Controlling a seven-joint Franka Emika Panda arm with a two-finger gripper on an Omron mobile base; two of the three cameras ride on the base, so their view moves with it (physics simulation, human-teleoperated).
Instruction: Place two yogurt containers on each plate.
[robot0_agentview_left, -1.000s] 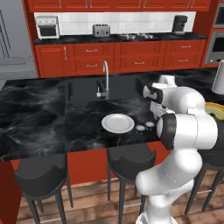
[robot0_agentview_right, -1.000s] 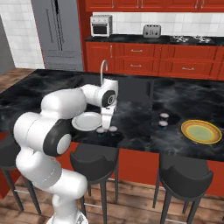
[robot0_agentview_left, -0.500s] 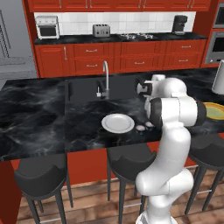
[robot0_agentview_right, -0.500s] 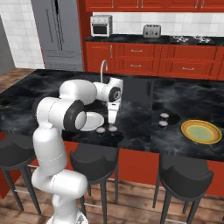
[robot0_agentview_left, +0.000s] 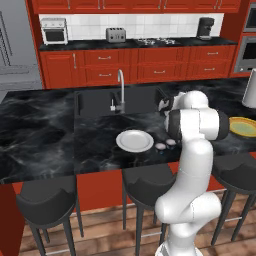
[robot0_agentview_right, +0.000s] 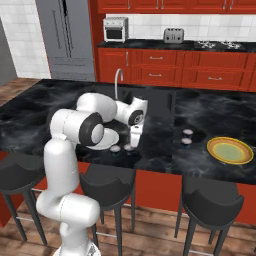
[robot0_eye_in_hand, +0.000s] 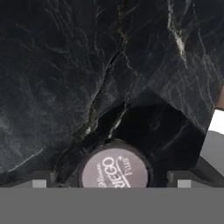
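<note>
My claw (robot0_agentview_right: 134, 145) hangs released over one of two small pink-topped yogurt cups (robot0_eye_in_hand: 114, 171) near the black marble table (robot0_agentview_right: 40, 100) front edge, beside the white round plate (robot0_agentview_left: 134, 141).

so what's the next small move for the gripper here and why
Probably lower straight down and close. In the hand view the open gripper hangs over a yogurt container standing on the black counter, its lid roughly centred between the fingertips. The white plate beside it holds no cups.
</note>
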